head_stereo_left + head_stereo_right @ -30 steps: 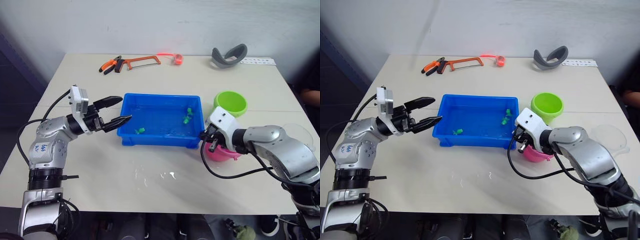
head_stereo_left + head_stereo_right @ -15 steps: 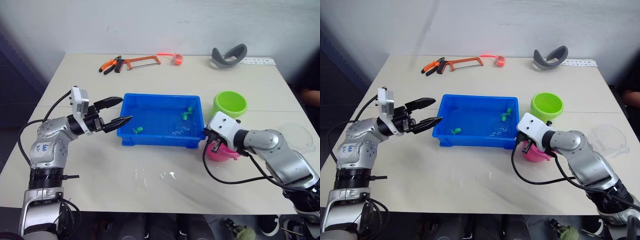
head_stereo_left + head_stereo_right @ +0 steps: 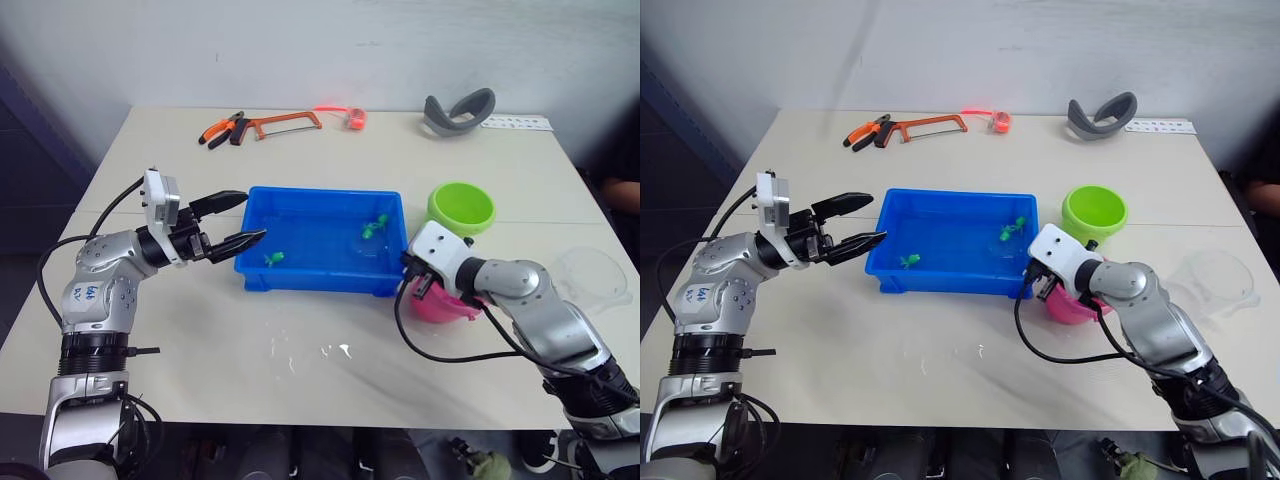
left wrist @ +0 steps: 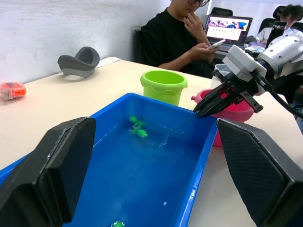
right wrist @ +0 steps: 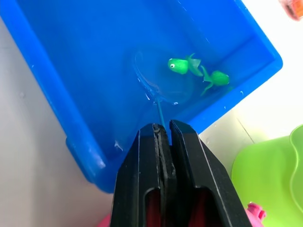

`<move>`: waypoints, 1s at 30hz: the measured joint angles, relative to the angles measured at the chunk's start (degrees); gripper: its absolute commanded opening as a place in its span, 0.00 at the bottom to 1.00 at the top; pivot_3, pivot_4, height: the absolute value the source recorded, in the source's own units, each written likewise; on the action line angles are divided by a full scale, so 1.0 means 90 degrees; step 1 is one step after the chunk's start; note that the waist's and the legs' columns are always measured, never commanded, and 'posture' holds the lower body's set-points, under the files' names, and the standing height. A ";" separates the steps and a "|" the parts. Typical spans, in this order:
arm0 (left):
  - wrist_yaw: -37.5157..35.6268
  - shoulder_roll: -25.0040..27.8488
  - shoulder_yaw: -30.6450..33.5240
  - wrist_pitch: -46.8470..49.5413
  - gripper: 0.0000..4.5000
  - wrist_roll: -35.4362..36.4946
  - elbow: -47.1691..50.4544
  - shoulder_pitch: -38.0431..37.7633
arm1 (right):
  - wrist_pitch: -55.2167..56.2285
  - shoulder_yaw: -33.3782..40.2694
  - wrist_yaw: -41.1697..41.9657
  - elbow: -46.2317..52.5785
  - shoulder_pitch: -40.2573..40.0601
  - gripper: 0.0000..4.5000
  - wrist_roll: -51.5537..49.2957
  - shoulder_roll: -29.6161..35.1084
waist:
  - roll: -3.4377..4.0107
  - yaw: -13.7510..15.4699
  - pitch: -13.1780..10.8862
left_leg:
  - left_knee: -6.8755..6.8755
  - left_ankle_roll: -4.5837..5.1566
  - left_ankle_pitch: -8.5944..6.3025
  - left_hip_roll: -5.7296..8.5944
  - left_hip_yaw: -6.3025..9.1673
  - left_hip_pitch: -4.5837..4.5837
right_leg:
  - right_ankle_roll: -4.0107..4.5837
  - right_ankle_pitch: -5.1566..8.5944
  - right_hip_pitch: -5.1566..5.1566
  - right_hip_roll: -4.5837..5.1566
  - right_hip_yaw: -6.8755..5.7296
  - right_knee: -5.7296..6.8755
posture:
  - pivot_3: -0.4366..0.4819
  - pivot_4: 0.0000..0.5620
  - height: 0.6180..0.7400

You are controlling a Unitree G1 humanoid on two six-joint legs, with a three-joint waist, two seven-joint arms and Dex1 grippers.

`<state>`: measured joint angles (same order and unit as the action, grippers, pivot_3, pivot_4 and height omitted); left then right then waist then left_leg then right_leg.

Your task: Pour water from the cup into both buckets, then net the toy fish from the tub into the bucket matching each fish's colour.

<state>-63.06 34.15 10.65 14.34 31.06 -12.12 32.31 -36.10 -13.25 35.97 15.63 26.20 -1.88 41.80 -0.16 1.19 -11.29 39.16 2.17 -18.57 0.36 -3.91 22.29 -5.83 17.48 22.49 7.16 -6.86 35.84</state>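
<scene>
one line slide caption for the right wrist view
Right gripper dips the net into the blue tub beside two green fish.

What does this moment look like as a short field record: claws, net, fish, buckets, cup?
left claw: open, hovering at the tub's left end, holding nothing
right claw: shut on the net handle, at the tub's right end
net: hoop lowered into the tub water, beside two green fish
other fish: one green fish nearer the tub's left front
green bucket: upright, behind the pink bucket
pink bucket: right of the tub, partly hidden by the right arm
cup: clear, at the table's right edge
</scene>
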 measured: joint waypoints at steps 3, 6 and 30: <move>0.0004 0.0000 0.0000 0.0000 0.99 0.0000 0.0000 0.0000 | 0.0142 -0.0011 -0.0001 -0.0076 0.0014 0.00 0.0138 -0.0046 | 0.0000 0.0003 0.0000 | 0.0000 0.0000 0.0000 0.0000 0.0001 0.0001 | 0.0000 0.0000 0.0000 0.0000 0.0000 0.0000 | 0.48 0.27 1.00; 0.0027 -0.0015 0.0000 0.0000 0.99 0.0000 0.0000 0.0000 | 0.0274 -0.0012 0.0010 -0.0103 0.0013 0.00 0.0227 -0.0156 | 0.0000 -0.0004 0.0000 | 0.0000 0.0000 0.0000 0.0000 0.0000 0.0000 | 0.0000 0.0000 0.0001 -0.0002 0.0000 0.0000 | 0.48 0.27 1.00; -0.0473 0.0028 -0.0139 0.0208 0.99 0.0000 -0.0168 0.0615 | 0.0781 0.1150 0.0256 0.1401 -0.1000 0.00 -0.0324 -0.0249 | 0.0000 0.0014 0.0000 | 0.0000 0.0000 0.0000 0.0001 -0.0001 0.0000 | 0.0000 0.0000 -0.0001 -0.0008 -0.0003 0.0000 | 0.48 0.27 1.00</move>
<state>-67.31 34.40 9.39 16.21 31.06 -13.63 37.85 -29.07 -2.91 38.27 28.24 17.19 -4.79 39.56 -0.16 1.32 -11.29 39.16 2.17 -18.57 0.37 -3.92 22.29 -5.84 17.48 22.48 7.09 -6.88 35.84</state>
